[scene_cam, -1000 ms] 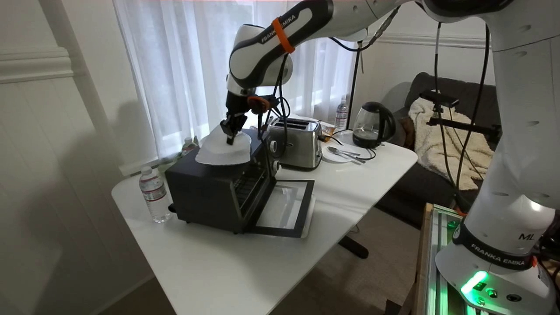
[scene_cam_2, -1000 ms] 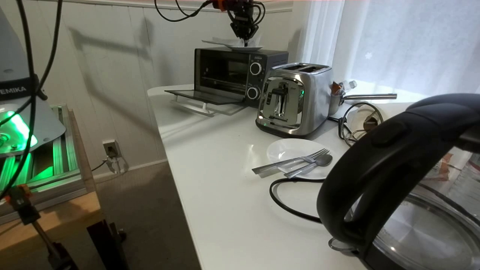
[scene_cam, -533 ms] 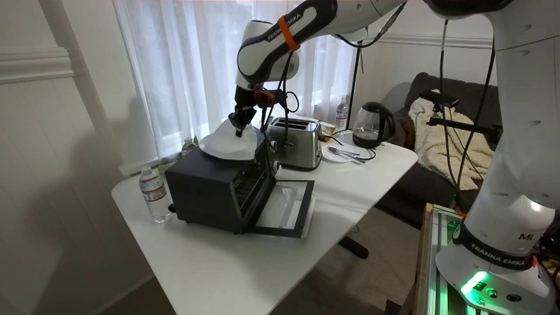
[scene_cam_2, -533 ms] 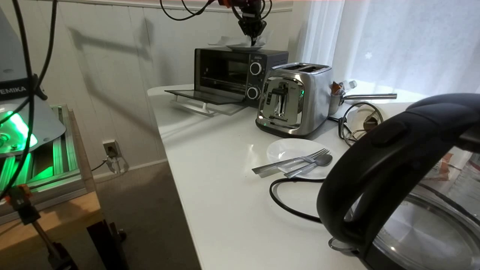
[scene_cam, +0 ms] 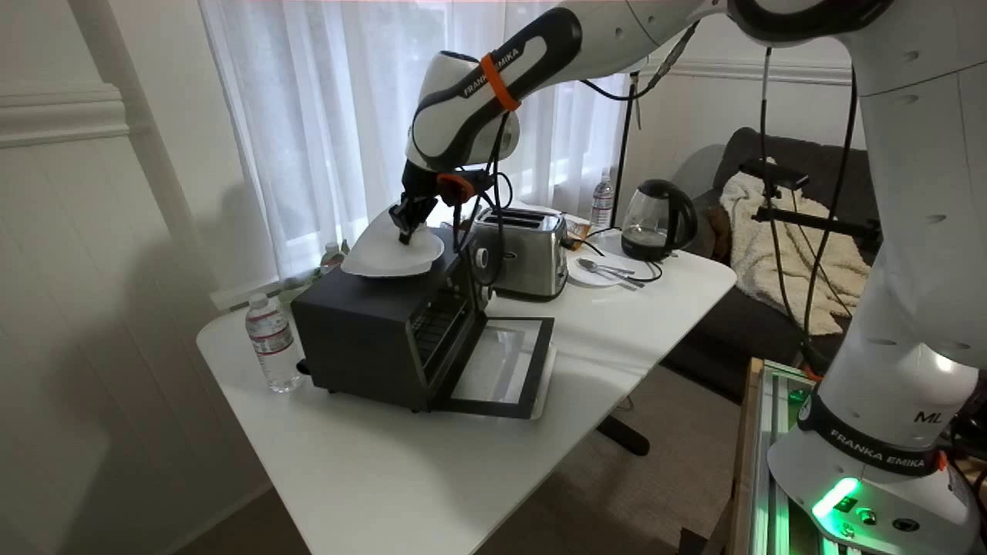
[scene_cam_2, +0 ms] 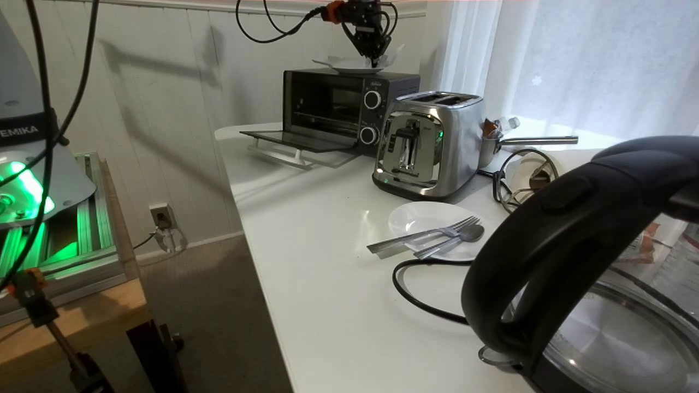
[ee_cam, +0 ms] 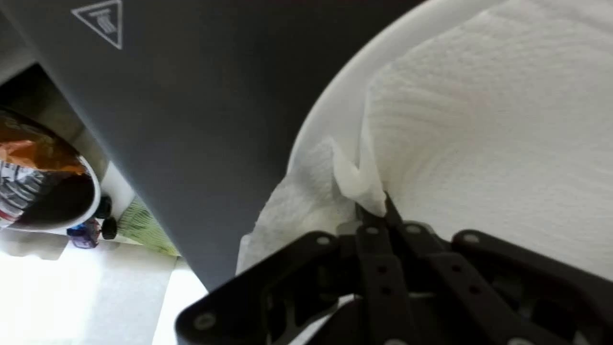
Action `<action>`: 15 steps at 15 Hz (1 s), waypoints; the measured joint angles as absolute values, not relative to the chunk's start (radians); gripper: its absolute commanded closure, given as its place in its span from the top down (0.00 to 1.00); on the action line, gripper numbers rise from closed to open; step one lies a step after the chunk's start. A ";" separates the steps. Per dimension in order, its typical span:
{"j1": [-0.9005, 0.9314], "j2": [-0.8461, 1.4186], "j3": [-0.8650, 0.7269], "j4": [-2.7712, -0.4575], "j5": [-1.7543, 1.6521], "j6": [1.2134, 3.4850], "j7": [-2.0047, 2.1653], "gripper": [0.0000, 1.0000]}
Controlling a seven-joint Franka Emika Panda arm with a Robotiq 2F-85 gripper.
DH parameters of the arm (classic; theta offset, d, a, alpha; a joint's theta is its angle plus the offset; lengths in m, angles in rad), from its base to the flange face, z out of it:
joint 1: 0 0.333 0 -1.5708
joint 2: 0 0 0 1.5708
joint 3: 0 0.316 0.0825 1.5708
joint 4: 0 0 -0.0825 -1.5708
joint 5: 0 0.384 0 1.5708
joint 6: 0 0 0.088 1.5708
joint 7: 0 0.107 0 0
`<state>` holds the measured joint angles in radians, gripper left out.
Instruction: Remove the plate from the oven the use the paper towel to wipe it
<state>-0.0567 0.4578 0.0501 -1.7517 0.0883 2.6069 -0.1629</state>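
The white plate (ee_cam: 325, 112) lies on top of the black toaster oven (scene_cam: 355, 324), and it also shows in an exterior view (scene_cam_2: 357, 70). A white paper towel (ee_cam: 479, 143) is spread over the plate and hides most of it; it also shows in an exterior view (scene_cam: 385, 250). My gripper (ee_cam: 383, 206) is shut on a pinched fold of the paper towel, pointing down over the plate. It also shows in both exterior views (scene_cam: 405, 237) (scene_cam_2: 374, 63). The oven door (scene_cam: 501, 362) hangs open. No plate shows inside the oven.
A silver toaster (scene_cam: 520, 250) stands beside the oven. A water bottle (scene_cam: 272, 343) stands at its other side. A small plate with fork and spoon (scene_cam_2: 404, 218) and a kettle (scene_cam: 655, 220) are further along the white table (scene_cam: 370, 478). Cables hang from my arm.
In an exterior view my gripper moves right, then back left, dragging the paper towel over the plate. The plate stays on the oven top. The gripper stays shut on the towel.
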 measured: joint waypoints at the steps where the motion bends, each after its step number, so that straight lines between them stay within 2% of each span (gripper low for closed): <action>1: -0.058 0.464 0.062 -1.752 0.095 2.628 -0.170 0.00; 8: -0.091 0.481 0.165 -1.754 0.186 2.671 -0.259 0.00; 15: -0.115 0.463 0.195 -1.758 0.243 2.581 -0.277 0.00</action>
<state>-0.1148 0.4628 0.1948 -1.7577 0.2430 2.5805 -0.2769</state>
